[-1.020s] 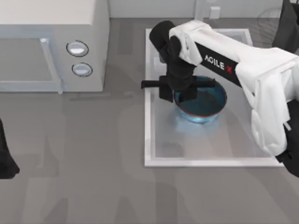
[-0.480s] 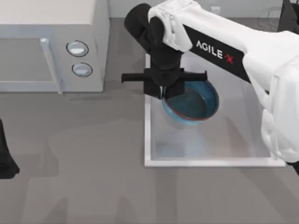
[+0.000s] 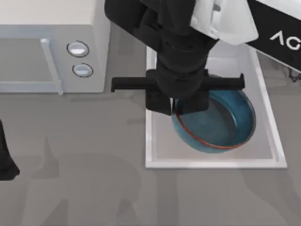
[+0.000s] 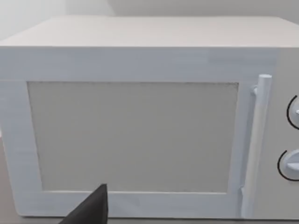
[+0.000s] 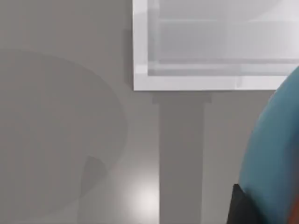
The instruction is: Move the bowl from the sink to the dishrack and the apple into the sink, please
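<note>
The deep blue bowl with its thin red rim hangs tilted above the white sink. My right gripper is shut on the bowl's left rim, and the arm stands high and near the camera. In the right wrist view the bowl curves past one dark fingertip, with a corner of the sink far below. My left arm is parked at the table's left edge. The apple and the dishrack are out of view.
A white microwave with two round knobs stands at the back left, just left of the sink. The left wrist view looks at the microwave's door and handle. Grey tabletop spreads in front of the sink and the microwave.
My right arm has risen toward the camera with the bowl in its grip. The bowl has left the basin floor and now looms larger, shifted to the right.
</note>
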You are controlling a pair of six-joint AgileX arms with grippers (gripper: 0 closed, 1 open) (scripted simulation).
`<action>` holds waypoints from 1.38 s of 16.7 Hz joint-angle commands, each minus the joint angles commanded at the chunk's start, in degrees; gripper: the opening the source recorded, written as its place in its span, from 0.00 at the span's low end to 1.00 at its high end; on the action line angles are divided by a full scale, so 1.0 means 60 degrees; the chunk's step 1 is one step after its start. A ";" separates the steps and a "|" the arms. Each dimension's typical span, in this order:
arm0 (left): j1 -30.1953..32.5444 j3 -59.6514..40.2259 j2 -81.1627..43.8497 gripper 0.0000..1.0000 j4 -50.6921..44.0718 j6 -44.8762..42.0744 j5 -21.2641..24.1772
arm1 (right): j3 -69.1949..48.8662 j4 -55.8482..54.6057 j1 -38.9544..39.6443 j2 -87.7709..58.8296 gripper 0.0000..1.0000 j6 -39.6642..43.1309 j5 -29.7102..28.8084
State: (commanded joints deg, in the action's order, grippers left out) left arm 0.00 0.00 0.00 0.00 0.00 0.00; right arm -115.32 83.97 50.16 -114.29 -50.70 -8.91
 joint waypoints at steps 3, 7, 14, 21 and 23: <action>0.0000 0.0000 0.0000 1.00 0.0000 0.0000 0.0000 | 0.0886 0.0699 0.0700 0.1546 0.00 -0.0692 -0.0095; 0.0000 0.0000 0.0000 1.00 0.0000 0.0000 0.0000 | 0.1330 0.1039 0.1066 0.2255 0.00 -0.1060 -0.0154; 0.0000 0.0000 0.0000 1.00 0.0000 0.0000 0.0000 | 0.1581 0.0397 0.0478 0.2653 0.00 -0.0587 0.0243; 0.0000 0.0000 0.0000 1.00 0.0000 0.0000 0.0000 | 0.3452 -0.4262 -0.3418 0.4521 0.00 0.2322 0.2405; 0.0000 0.0000 0.0000 1.00 0.0000 0.0000 0.0000 | 0.4161 -0.6119 -0.5035 0.4990 0.00 0.3430 0.3087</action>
State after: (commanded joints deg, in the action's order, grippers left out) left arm 0.00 0.00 0.00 0.00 0.00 0.00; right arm -90.35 47.26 19.95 -84.35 -30.12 9.61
